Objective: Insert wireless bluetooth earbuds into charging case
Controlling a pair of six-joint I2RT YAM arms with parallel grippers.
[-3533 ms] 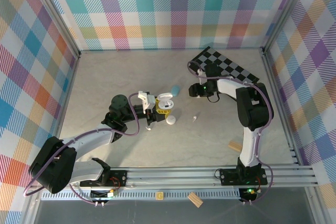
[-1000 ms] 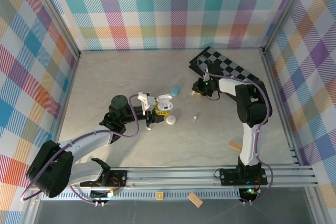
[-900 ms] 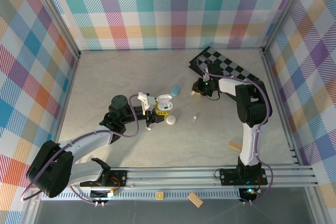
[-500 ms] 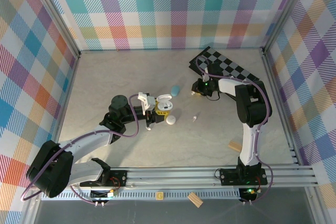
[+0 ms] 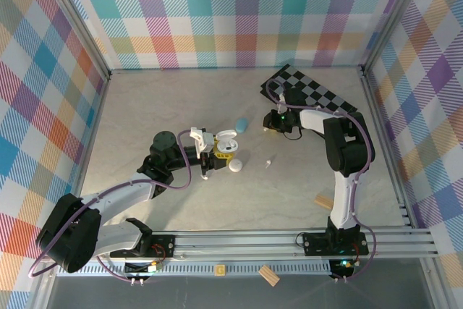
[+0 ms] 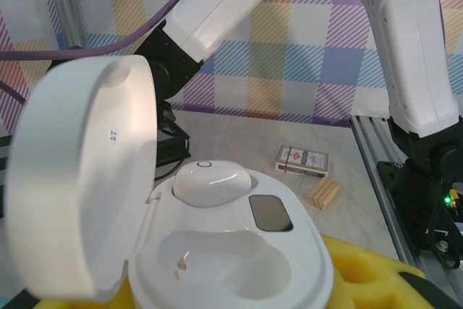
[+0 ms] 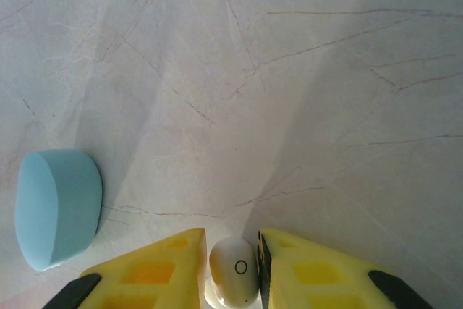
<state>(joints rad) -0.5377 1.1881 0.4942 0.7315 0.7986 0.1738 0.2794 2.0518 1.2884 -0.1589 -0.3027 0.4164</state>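
White charging case (image 6: 239,258), lid up and one earbud (image 6: 211,182) seated, is clamped in the left gripper (image 5: 217,151) at centre frame. Bottom centre, yellow pads (image 7: 163,269) of the right gripper (image 7: 230,251) flank a second earbud (image 7: 234,280); whether they pinch it I cannot tell.

Overhead view. The left arm (image 5: 123,197) ran from its base at 7 o'clock, folded at the shoulder, with its forearm stretched toward 2 o'clock. The left gripper (image 5: 212,151) pointed toward 3 o'clock. In the left wrist view its yellow fingers (image 6: 369,273) were closed against the base of a white case (image 6: 231,251).

The right arm (image 5: 347,150) rose from its base at 5 o'clock toward 12 o'clock, bent at the elbow, and sent its forearm toward 10 o'clock, wrist pitched downward. The right gripper (image 5: 269,125) stood nearly closed. In the right wrist view a white earbud (image 7: 235,269) sat between its two fingers. Whether they pressed it could not be told.
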